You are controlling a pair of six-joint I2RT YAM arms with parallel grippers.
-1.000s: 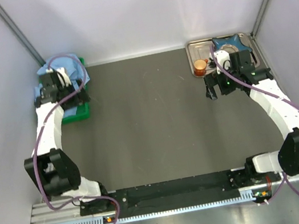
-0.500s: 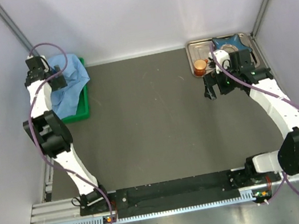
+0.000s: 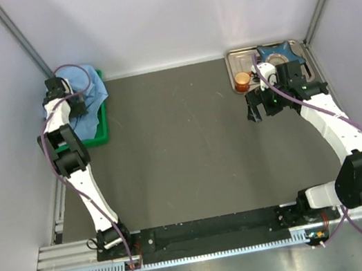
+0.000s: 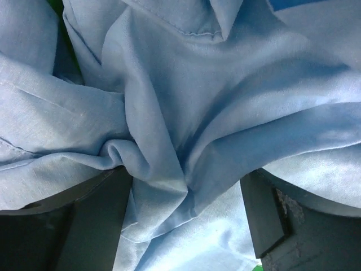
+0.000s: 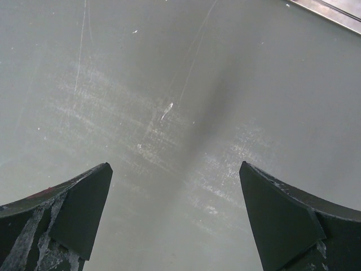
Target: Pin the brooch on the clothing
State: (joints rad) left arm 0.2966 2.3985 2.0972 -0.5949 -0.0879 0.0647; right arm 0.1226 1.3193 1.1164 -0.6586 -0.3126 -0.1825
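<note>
A view from above shows two robot arms at the near edge of a dark grey desk (image 3: 183, 149). A crumpled light blue shirt (image 3: 84, 78) sits heaped in a green bin (image 3: 97, 135) at the far left corner.

The left arm stretches along the left wall to that bin. A second ago it was high over the bin. Half a second ago it was lower, with more cloth spilling down across the bin. Now its wrist has dropped into the heap.

In the wrist view, the left fingers (image 4: 101, 226) are spread wide with a thick fold of shirt bunched in the gap. They press into the cloth rather than clamping it. The shirt has not left the bin.

The right arm has barely shifted. The right fingers (image 5: 76, 217) hang wide apart over bare desk and hold nothing. They are just in front of a metal tray (image 3: 232, 62) at the far right, which carries an orange cup (image 3: 242, 82) and a blue star dish (image 3: 278, 55).

The brooch is too small to make out in any view.

The task looks to be at its opening step. The shirt is not yet securely grasped or laid flat, and the brooch is not yet picked up.
</note>
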